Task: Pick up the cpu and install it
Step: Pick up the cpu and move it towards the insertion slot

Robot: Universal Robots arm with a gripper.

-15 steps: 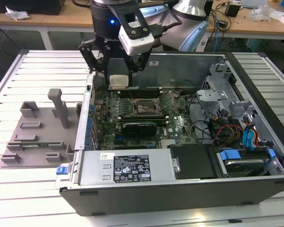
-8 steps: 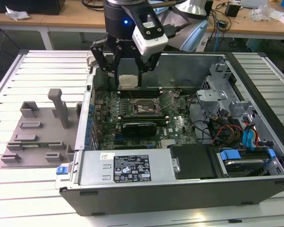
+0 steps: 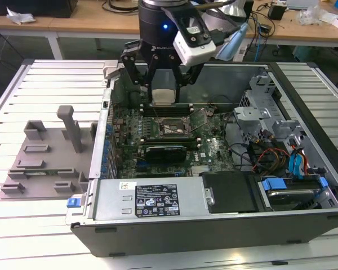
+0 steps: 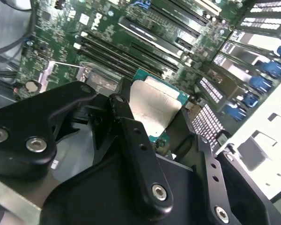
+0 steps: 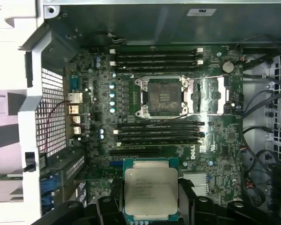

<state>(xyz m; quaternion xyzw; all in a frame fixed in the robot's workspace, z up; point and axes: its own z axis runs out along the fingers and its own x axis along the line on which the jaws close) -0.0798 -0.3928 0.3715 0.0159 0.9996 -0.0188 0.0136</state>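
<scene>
Exterior view: the gripper (image 3: 161, 90) hangs over the open computer case (image 3: 225, 230), above the back part of the motherboard (image 3: 214, 149). It has the cpu (image 3: 162, 97) clamped between its fingers, spread no wider than the chip itself. The chip is held level and clear of the board.

First wrist view: the cpu (image 5: 151, 191) sits between the two black fingers (image 5: 113, 200), silvery metal plate facing the camera, thin pale-green rim around it. The socket (image 5: 165, 96) lies further across the board with its dark contact field exposed. Its load plate (image 5: 207, 96) is swung open to one side. The chip is not over the socket. A bank of memory slots (image 5: 159, 131) lies between the two.

Second wrist view: the cpu (image 4: 155, 108) is gripped on opposite edges, with one finger (image 4: 126, 129) crossing in front of a corner. The contact seems to be on the rim rather than on the metal plate, but the finger hides the exact spot, so I cannot be sure.

Surroundings, exterior view: the case lies on its side on a slatted table (image 3: 22, 236). A grey plastic tray (image 3: 45, 163) rests on the table to the exterior view's left of the case, well apart from the gripper. The power supply (image 3: 152, 197) sits along the case's near wall.
</scene>
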